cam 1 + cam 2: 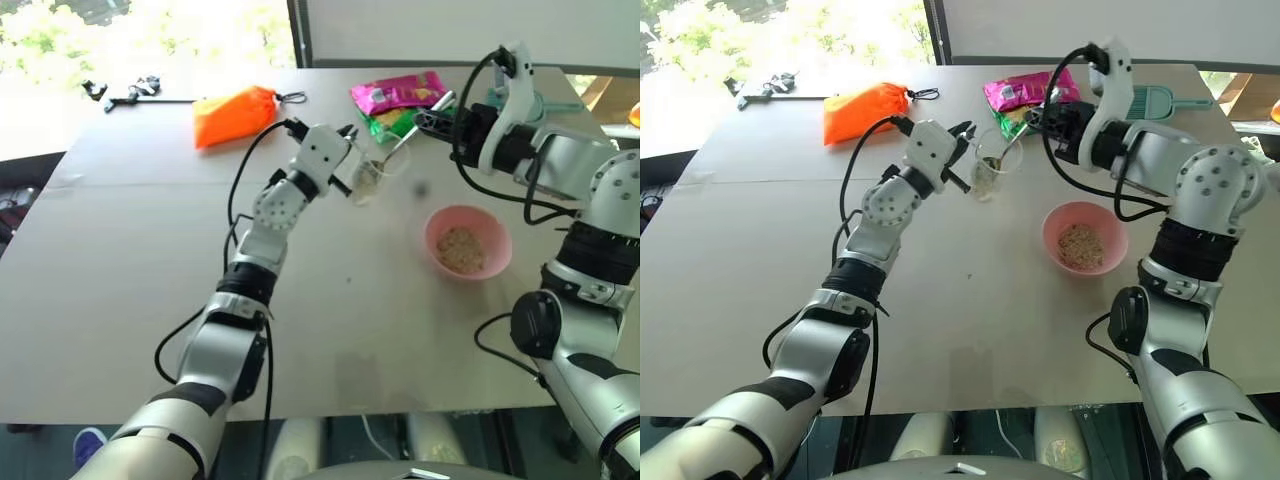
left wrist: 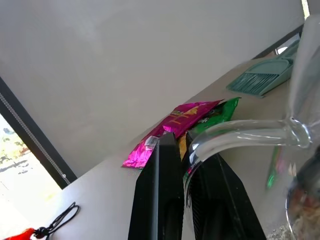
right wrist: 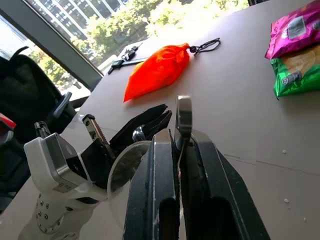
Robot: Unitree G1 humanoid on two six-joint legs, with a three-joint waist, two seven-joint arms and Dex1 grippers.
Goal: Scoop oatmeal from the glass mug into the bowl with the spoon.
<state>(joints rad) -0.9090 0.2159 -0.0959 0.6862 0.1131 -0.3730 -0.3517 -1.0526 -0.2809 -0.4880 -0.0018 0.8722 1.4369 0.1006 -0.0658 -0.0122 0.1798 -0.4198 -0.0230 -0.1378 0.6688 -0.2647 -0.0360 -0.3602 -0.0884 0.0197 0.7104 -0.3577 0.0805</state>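
Note:
My left gripper (image 1: 349,133) is shut on the thin handle (image 2: 240,134) of the glass mug (image 1: 367,181), holding it above the table's middle. A little oatmeal (image 1: 983,181) lies at the mug's bottom. My right gripper (image 1: 432,120) is shut on the handle of the silver spoon (image 3: 183,116), which slants down into the mug's mouth; its bowl end is hidden in the glass. To the right on the table stands the pink bowl (image 1: 495,222), with a small heap of oatmeal (image 1: 462,248) in it.
An orange pouch (image 1: 235,114) and a black tool (image 1: 125,93) lie at the far left. Pink and green snack packets (image 1: 398,97) lie behind the mug. A teal dustpan (image 1: 1165,98) sits at the far right, near the table's back edge.

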